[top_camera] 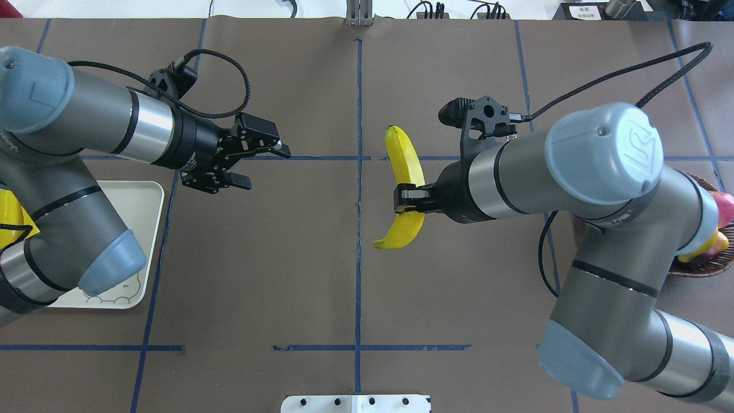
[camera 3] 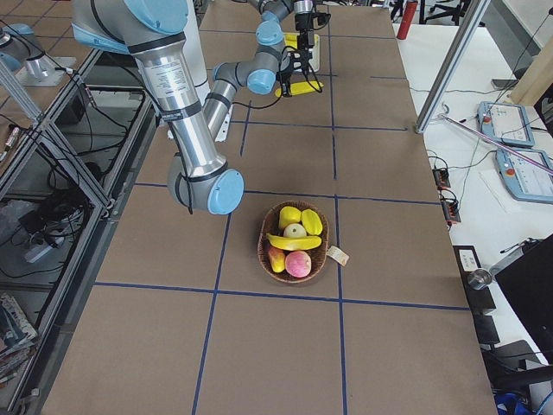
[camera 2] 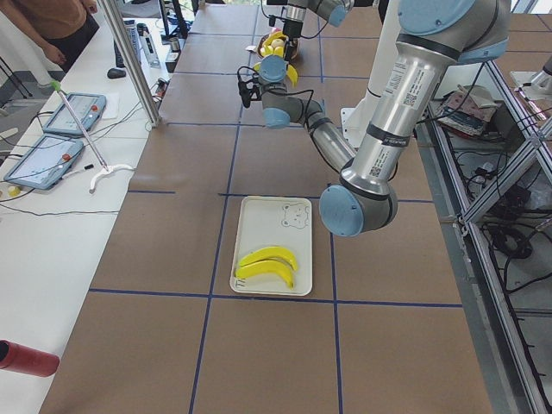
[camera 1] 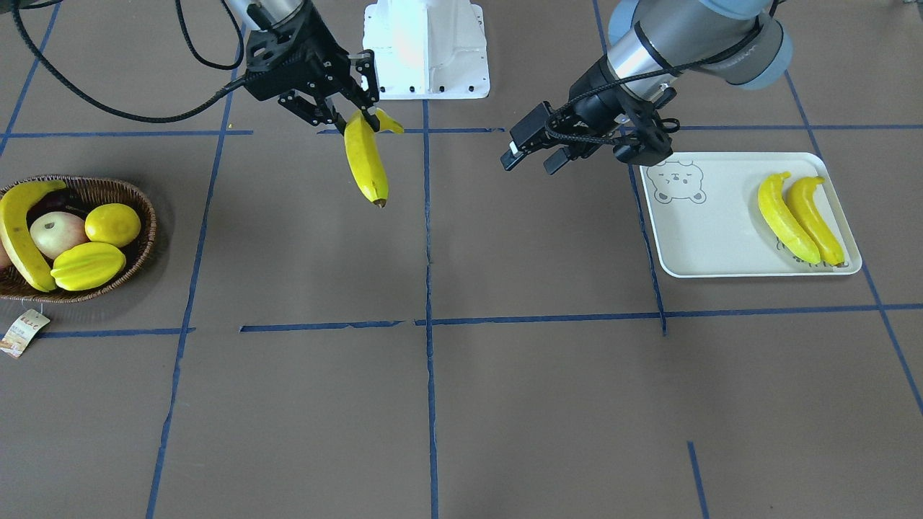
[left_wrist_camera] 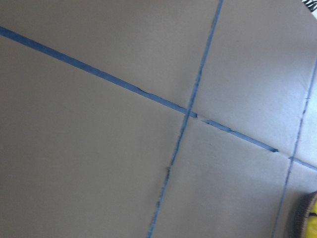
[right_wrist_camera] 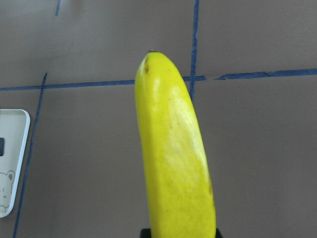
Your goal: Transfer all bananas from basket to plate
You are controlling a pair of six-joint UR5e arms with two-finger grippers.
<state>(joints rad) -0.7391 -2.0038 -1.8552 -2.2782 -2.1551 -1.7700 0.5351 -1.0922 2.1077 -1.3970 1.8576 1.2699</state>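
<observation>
My right gripper is shut on a yellow banana, held above the table's middle; the same banana hangs tip down. It covers the middle of the right wrist view. My left gripper is open and empty, hovering beside the plate. Two bananas lie side by side on the plate's far end. One more banana lies across the middle of the basket.
The basket also holds a lemon, a starfruit and an apple; its paper tag lies on the table. The robot's white base stands at the back. Blue tape lines cross the brown table.
</observation>
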